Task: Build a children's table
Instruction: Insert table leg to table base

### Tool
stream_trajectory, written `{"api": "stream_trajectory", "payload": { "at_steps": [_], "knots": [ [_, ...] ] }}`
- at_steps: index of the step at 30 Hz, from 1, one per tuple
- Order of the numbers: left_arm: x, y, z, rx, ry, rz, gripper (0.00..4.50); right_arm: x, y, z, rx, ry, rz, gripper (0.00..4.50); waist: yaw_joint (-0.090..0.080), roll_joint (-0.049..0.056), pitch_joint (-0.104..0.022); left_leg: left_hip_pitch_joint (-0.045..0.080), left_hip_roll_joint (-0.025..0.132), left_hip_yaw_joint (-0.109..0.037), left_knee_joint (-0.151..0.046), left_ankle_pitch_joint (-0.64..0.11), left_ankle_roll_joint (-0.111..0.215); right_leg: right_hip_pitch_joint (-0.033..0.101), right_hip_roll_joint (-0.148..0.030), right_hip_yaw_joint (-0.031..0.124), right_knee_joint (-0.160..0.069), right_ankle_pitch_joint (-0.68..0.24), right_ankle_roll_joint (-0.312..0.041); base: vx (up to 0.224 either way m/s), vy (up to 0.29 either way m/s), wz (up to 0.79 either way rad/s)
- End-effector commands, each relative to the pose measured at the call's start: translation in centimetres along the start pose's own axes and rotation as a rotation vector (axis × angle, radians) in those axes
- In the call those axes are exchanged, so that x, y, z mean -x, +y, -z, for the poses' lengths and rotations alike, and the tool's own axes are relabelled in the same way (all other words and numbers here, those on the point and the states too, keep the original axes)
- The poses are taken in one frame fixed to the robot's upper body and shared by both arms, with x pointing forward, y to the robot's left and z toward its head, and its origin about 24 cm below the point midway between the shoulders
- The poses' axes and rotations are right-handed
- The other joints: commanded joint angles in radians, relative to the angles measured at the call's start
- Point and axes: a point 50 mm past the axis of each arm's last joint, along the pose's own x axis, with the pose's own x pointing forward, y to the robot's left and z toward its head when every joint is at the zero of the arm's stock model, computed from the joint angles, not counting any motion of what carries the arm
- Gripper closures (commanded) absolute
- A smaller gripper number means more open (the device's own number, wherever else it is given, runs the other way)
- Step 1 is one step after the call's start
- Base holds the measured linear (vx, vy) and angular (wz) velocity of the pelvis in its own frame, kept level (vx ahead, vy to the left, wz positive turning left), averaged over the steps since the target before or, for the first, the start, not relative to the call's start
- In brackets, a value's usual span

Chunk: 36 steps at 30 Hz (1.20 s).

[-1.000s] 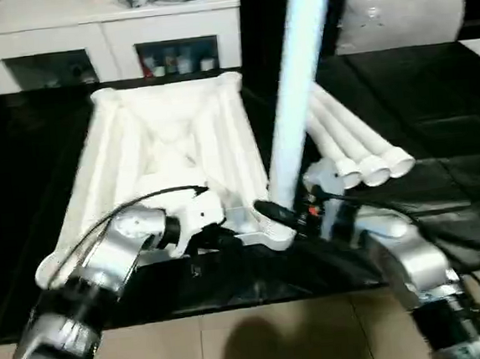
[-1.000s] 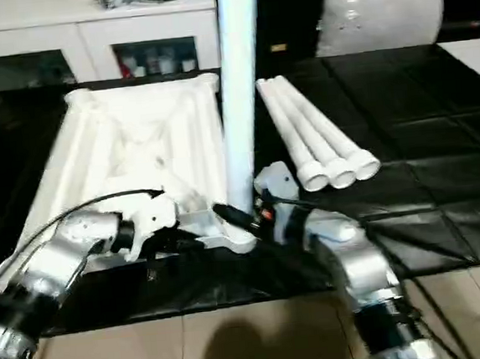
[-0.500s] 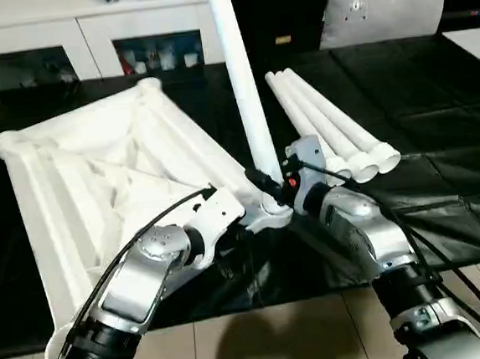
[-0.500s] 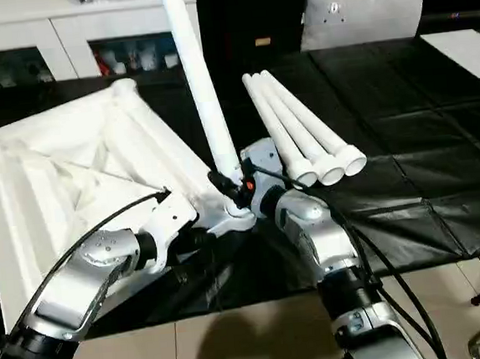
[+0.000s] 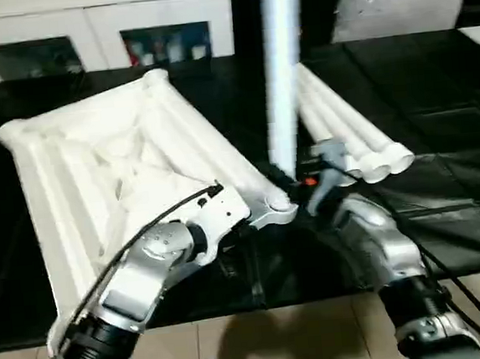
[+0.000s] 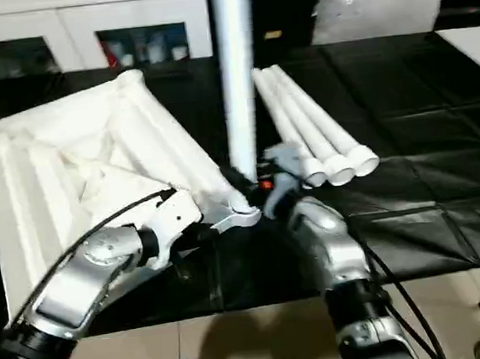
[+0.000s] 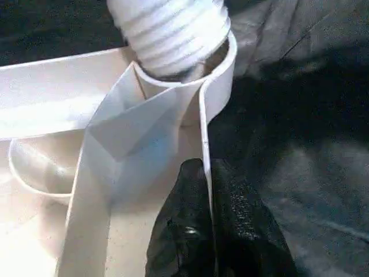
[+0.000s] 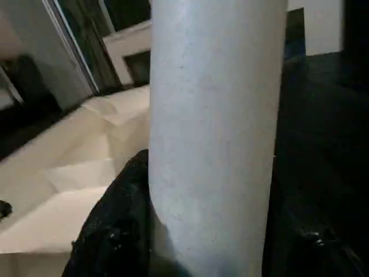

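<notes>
The leg (image 5: 283,66) has swung upright, right tool (image 5: 295,181) gripping it.

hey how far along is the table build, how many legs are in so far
None is fully in yet. The tabletop lies ribbed side up on the black table. The right gripper holds one leg upright with its threaded end in the near corner socket, while the left gripper pinches the tabletop's rim. Three legs wait alongside.
</notes>
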Motion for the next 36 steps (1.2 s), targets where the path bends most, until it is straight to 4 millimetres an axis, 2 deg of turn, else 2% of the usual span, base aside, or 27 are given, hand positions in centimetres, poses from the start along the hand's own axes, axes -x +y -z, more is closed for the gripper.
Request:
{"api": "stream_trajectory", "payload": {
  "at_steps": [1,3,6,7,8,9,12,13,14,15,16,18,20,21,23,24,26,27,32,36],
  "knots": [
    [0.7,1.3,-0.9,-0.039,-0.047,-0.038,4.50,1.1,-0.9,-2.0,-0.001,-0.080,-0.011,2.58,0.004,0.006,-0.082,0.041,0.056,-0.020,-0.045,-0.054,0.087,0.047,-0.066,0.028,-0.041,0.208,-0.232,0.000,0.000,0.00],
    [1.2,1.3,-1.5,-0.004,-0.104,0.025,3.96,1.6,-0.9,-2.5,0.014,-0.069,-0.047,2.58,0.005,0.003,-0.079,0.036,0.055,-0.021,-0.047,-0.062,0.084,0.050,-0.066,0.025,-0.041,0.182,-0.237,0.000,0.000,0.00],
    [1.5,1.2,-2.1,0.006,-0.155,0.052,3.93,1.7,-0.9,-2.6,0.025,-0.063,-0.051,2.58,0.003,0.005,-0.076,0.038,0.057,-0.020,-0.050,-0.109,0.068,0.048,-0.071,0.025,-0.048,0.097,-0.253,0.000,0.000,0.00],
    [1.7,1.5,-2.8,0.007,-0.206,0.045,3.85,1.8,-1.0,-2.7,0.029,-0.063,-0.045,2.58,0.004,0.005,-0.076,0.039,0.058,-0.020,-0.050,-0.121,0.063,0.047,-0.072,0.026,-0.050,0.078,-0.256,0.000,0.000,0.00],
    [1.8,1.7,-3.1,0.007,-0.223,0.040,3.73,1.8,-1.0,-2.7,0.032,-0.062,-0.041,2.58,0.004,0.002,-0.075,0.040,0.058,-0.018,-0.050,-0.140,0.055,0.048,-0.073,0.027,-0.053,0.046,-0.260,0.000,0.000,0.00],
    [2.0,2.2,-3.9,0.013,-0.271,0.035,3.56,1.8,-1.1,-2.7,0.039,-0.056,-0.033,2.58,0.004,0.001,-0.074,0.039,0.058,-0.018,-0.050,-0.148,0.049,0.048,-0.073,0.027,-0.053,0.018,-0.260,0.000,0.000,0.00],
    [2.2,3.4,-5.3,0.044,-0.341,-0.006,3.54,1.6,-0.9,-2.7,0.056,-0.044,-0.034,2.58,0.003,0.001,-0.071,0.041,0.057,-0.018,-0.053,-0.191,0.023,0.043,-0.071,0.028,-0.058,-0.062,-0.247,0.000,0.000,0.00],
    [2.3,4.0,-5.8,0.060,-0.358,-0.030,3.54,1.5,-0.8,-2.7,0.058,-0.040,-0.038,2.58,0.003,-0.001,-0.073,0.042,0.058,-0.018,-0.052,-0.193,0.019,0.045,-0.072,0.028,-0.057,-0.068,-0.245,0.000,0.000,0.00],
    [2.2,5.5,-7.0,0.092,-0.386,-0.125,3.54,1.3,-0.4,-2.6,0.076,-0.021,-0.055,2.58,0.004,-0.004,-0.075,0.045,0.055,-0.016,-0.048,-0.195,0.013,0.043,-0.071,0.029,-0.058,-0.079,-0.237,0.000,0.000,0.00],
    [2.2,5.5,-7.0,0.092,-0.386,-0.125,3.54,1.3,-0.4,-2.6,0.076,-0.021,-0.055,2.58,0.004,-0.004,-0.075,0.042,0.055,-0.018,-0.048,-0.190,0.013,0.045,-0.071,0.029,-0.058,-0.079,-0.233,0.000,0.000,0.00],
    [2.1,6.1,-7.5,0.108,-0.395,-0.165,3.54,1.2,-0.2,-2.5,0.082,-0.012,-0.063,2.58,0.002,-0.010,-0.076,0.038,0.054,-0.018,-0.049,-0.184,0.014,0.049,-0.071,0.028,-0.056,-0.075,-0.228,0.000,0.000,0.00],
    [1.9,8.1,-8.9,0.156,-0.381,-0.327,3.54,0.9,0.4,-2.2,0.099,0.009,-0.086,2.58,0.003,-0.009,-0.080,0.038,0.054,-0.018,-0.042,-0.159,0.023,0.048,-0.071,0.029,-0.052,-0.045,-0.224,0.000,0.000,0.00],
    [1.7,8.7,-9.5,0.175,-0.375,-0.378,3.54,0.8,0.7,-2.2,0.108,0.015,-0.094,2.58,0.006,-0.009,-0.081,0.033,0.051,-0.020,-0.039,-0.126,0.040,0.051,-0.074,0.028,-0.051,-0.015,-0.223,0.000,0.000,0.00],
    [1.5,8.8,-10.0,0.181,-0.379,-0.389,3.54,0.7,0.9,-2.1,0.115,0.020,-0.101,2.58,0.006,-0.008,-0.084,0.034,0.050,-0.019,-0.035,-0.113,0.047,0.050,-0.072,0.027,-0.049,0.006,-0.225,0.000,0.000,0.00],
    [0.9,8.7,-10.8,0.185,-0.382,-0.379,3.54,0.6,1.2,-2.0,0.125,0.028,-0.108,2.58,0.009,-0.008,-0.085,0.032,0.050,-0.020,-0.032,-0.095,0.058,0.052,-0.073,0.026,-0.047,0.030,-0.231,0.000,0.000,0.00],
    [0.2,8.3,-11.3,0.183,-0.383,-0.352,3.54,0.5,1.4,-1.8,0.134,0.035,-0.114,2.59,0.011,-0.005,-0.087,0.031,0.051,-0.021,-0.031,-0.083,0.066,0.052,-0.074,0.026,-0.044,0.050,-0.239,0.000,0.000,0.00],
    [-0.3,7.6,-11.7,0.174,-0.396,-0.315,3.54,0.5,1.5,-1.7,0.142,0.040,-0.116,2.59,0.013,-0.008,-0.087,0.031,0.052,-0.021,-0.029,-0.075,0.078,0.053,-0.074,0.025,-0.043,0.071,-0.250,0.000,0.000,0.00],
    [-0.6,7.1,-12.0,0.168,-0.406,-0.292,3.54,0.5,1.5,-1.7,0.146,0.042,-0.114,2.59,0.014,-0.006,-0.088,0.031,0.052,-0.020,-0.028,-0.077,0.082,0.053,-0.075,0.025,-0.044,0.070,-0.256,0.000,0.000,0.00],
    [-0.8,4.5,-14.0,0.141,-0.547,-0.101,3.54,0.6,1.2,-1.7,0.176,0.058,-0.096,2.59,0.019,-0.008,-0.085,0.032,0.055,-0.020,-0.030,-0.108,0.076,0.054,-0.077,0.025,-0.047,0.025,-0.265,0.000,0.000,0.00],
    [-0.7,3.8,-14.3,0.100,-0.567,-0.047,3.54,0.6,1.0,-1.7,0.187,0.061,-0.087,2.59,0.017,-0.005,-0.083,0.034,0.056,-0.021,-0.032,-0.134,0.066,0.051,-0.074,0.026,-0.051,-0.015,-0.258,0.000,0.000,0.00]
  ]
}}
